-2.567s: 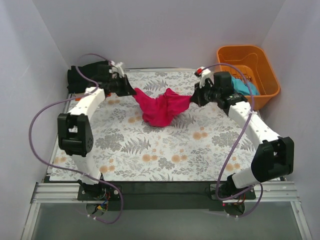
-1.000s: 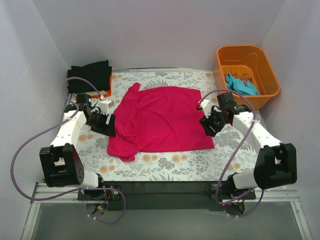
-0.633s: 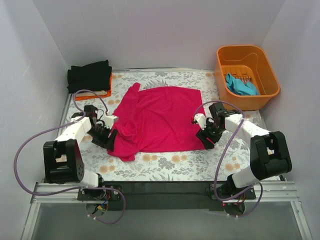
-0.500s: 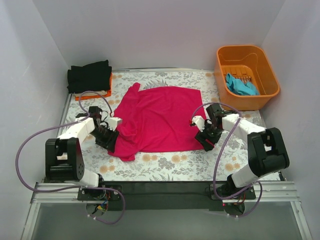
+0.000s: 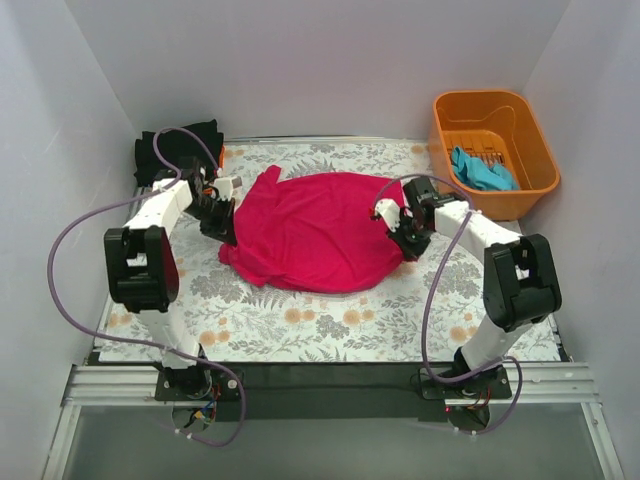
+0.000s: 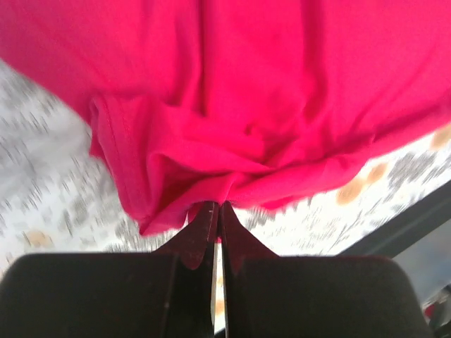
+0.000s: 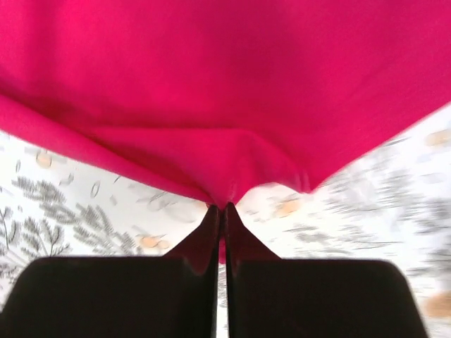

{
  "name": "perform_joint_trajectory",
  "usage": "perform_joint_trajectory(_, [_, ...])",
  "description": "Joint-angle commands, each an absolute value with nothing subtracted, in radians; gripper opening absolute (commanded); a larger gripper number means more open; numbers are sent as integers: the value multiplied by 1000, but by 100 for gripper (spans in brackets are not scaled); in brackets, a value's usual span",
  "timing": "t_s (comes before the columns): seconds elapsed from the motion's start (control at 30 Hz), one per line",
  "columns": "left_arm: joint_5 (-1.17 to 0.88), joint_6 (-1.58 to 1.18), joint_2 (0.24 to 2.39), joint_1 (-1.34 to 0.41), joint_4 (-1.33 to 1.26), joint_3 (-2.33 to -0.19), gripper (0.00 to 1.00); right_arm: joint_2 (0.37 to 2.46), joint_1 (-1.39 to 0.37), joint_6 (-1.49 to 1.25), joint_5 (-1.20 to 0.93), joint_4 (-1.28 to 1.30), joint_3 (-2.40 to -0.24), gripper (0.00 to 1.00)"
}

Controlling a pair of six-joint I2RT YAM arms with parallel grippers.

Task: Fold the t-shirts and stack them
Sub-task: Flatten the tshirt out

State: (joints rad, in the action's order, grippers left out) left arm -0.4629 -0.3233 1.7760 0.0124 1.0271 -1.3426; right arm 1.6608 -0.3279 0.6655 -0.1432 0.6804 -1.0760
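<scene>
The magenta-pink t-shirt (image 5: 310, 232) lies spread on the floral table, its near part lifted and folding toward the back. My left gripper (image 5: 224, 228) is shut on its left edge; the left wrist view shows the cloth (image 6: 232, 105) pinched between the black fingers (image 6: 199, 229). My right gripper (image 5: 403, 240) is shut on its right edge; the right wrist view shows the cloth (image 7: 225, 91) bunched at the fingertips (image 7: 208, 232). A teal-blue t-shirt (image 5: 482, 170) lies in the orange basket (image 5: 537, 150). A folded black t-shirt (image 5: 180, 150) sits at the back left on an orange one.
The floral tablecloth (image 5: 330, 320) shows in front of the shirt. The basket stands at the back right, just off the table's corner. White walls close in the back and both sides.
Both grippers have moved from the shirt's near corners toward the back, carrying the near edge up and over; the flat rectangle is now a rounded, shorter shape.
</scene>
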Motion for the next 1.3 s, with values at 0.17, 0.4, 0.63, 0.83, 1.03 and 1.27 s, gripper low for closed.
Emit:
perform_joint_trajectory(0.17, [-544, -525, 1980, 14, 970, -1534, 32, 1842, -327, 629, -150, 649, -1301, 1])
perform_joint_trajectory(0.4, [-509, -364, 1882, 18, 1101, -1442, 0, 1737, -327, 656, -179, 739, -1229, 1])
perform_joint_trajectory(0.63, [-376, -239, 1619, 60, 1354, -1323, 0, 1500, -339, 750, -218, 972, -1080, 1])
perform_joint_trajectory(0.83, [-99, -152, 1413, 60, 1397, -1160, 0, 1345, -405, 865, -169, 1103, -869, 1])
perform_joint_trajectory(1.03, [14, -31, 1389, 60, 1394, -1038, 7, 1379, -413, 923, -117, 1132, -972, 14])
perform_joint_trajectory(1.27, [-292, -119, 1720, 58, 1319, -1507, 53, 1590, -382, 845, -199, 1095, -1346, 77])
